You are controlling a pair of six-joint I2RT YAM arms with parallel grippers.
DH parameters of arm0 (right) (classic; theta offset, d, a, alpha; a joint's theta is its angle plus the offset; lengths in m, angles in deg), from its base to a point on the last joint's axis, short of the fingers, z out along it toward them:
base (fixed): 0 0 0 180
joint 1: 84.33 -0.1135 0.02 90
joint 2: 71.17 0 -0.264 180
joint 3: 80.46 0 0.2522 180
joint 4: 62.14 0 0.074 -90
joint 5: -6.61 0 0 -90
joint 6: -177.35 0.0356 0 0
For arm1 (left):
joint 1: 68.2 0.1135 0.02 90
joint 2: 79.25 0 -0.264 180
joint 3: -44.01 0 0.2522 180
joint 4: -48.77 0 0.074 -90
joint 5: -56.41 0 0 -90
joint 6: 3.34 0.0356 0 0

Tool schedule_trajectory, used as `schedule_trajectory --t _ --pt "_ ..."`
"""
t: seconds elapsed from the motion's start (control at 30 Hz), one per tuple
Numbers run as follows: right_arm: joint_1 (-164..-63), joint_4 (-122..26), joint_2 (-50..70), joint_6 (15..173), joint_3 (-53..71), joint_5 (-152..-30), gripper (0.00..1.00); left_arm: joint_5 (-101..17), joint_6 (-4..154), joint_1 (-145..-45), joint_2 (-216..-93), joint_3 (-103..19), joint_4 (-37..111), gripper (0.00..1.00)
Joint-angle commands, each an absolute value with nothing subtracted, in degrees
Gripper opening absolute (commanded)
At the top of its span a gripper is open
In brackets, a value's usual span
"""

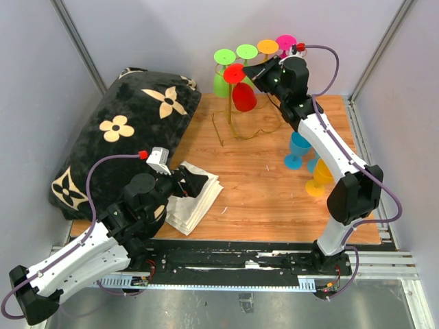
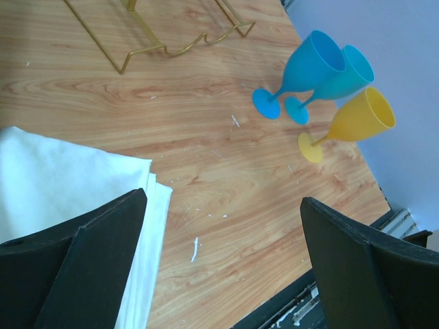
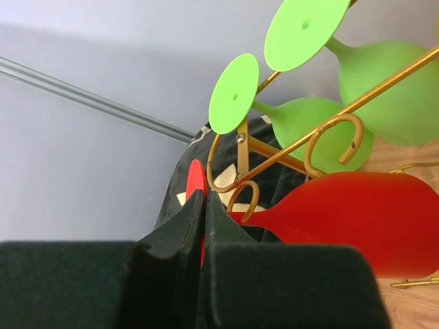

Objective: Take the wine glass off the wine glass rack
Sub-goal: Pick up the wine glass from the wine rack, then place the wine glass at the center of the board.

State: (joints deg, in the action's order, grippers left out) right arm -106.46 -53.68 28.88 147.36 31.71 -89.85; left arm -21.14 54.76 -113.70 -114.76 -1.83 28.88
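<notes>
The right gripper (image 3: pixel 204 203) is closed on the rim of the flat foot of the red plastic wine glass (image 3: pixel 343 223), which hangs bowl-down from the thin gold wire rack (image 3: pixel 295 152) near the far edge of the wooden worktop (image 1: pixel 274 199). The left gripper (image 2: pixel 223 199) stands wide, holding nothing, above the folded white cloth (image 2: pixel 62 185) near the near-left corner. Likely faults: the thin edge pinch slips and the glass drops; a pull off the hook line tips the light rack, shaking the adjacent lime-green glasses (image 3: pixel 384 89) loose
</notes>
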Motion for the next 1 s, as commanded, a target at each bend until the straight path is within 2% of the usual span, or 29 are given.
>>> schedule_trajectory --t 0.0,0.4,0.67,0.97 --pt "-105.24 -54.38 25.53 146.7 29.94 -89.3 0.01 -20.15 54.4 -113.39 -114.47 -1.72 30.59 1.0" --pt "-104.95 -56.11 22.46 146.74 25.66 -91.49 0.01 -20.7 53.7 -113.42 -113.98 -1.52 30.77 1.0" --pt "-104.02 -57.64 19.3 143.54 24.31 -101.14 0.01 -23.52 52.5 -113.38 -112.65 -0.7 32.98 1.0" --pt "-103.35 -60.88 4.23 138.18 5.68 -108.82 0.01 -26.67 50.22 -113.4 -112.13 0.5 36.9 1.0"
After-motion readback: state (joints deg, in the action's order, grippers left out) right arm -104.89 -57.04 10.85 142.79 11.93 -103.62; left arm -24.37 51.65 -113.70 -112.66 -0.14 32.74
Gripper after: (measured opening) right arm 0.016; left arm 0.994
